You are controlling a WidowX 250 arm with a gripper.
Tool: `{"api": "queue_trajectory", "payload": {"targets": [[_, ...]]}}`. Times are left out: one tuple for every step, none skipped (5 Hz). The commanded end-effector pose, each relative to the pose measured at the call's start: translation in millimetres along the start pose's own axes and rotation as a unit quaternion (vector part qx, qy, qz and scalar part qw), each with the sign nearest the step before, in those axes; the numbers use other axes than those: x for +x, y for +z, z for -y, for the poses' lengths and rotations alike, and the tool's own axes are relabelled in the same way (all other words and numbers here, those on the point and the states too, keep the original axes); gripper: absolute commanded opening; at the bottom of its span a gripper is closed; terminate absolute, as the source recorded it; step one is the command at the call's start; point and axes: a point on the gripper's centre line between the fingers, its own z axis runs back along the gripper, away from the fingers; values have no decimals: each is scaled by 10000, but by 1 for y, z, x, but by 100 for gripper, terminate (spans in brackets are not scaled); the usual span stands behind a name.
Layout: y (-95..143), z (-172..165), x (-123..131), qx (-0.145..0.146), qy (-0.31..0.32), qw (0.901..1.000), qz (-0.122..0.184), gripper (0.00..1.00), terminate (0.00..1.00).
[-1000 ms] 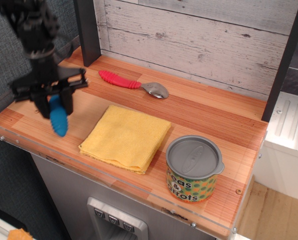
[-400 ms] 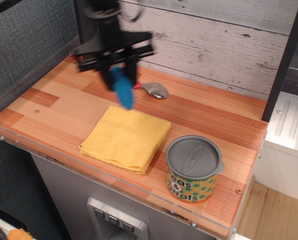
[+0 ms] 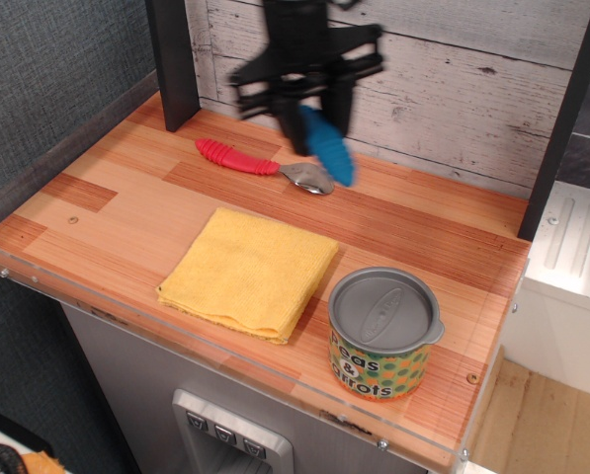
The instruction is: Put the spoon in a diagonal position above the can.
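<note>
Carrying step. My gripper (image 3: 309, 111) pinching spoon (image 3: 327, 146), blue handle hanging down, airborne over back of table (image 3: 107, 212). Can (image 3: 381, 334) front right. Next I go right, then lower, angle diagonal.

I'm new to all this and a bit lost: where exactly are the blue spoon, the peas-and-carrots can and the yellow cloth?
blue spoon (image 3: 329, 148): camera view, on its ribbed handle.
can (image 3: 383, 308): camera view, on its grey lid.
yellow cloth (image 3: 250, 270): camera view, on its middle.

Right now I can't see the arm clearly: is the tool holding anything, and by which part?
Yes: the tool holds the blue-handled spoon by its upper end, handle hanging down.
</note>
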Motion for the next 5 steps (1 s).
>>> {"api": "queue_trajectory", "payload": {"targets": [[-13,19,-2,-227,-167,9996,46,0,0],[-33,20,-3,-232,-165,9995,-98,0,0],[-42,22,-9,-207,-474,9987,45,0,0],[-60,25,-14,-128,-540,9984,-79,0,0],[-66,24,-17,-52,-691,9976,93,0,0]]}}
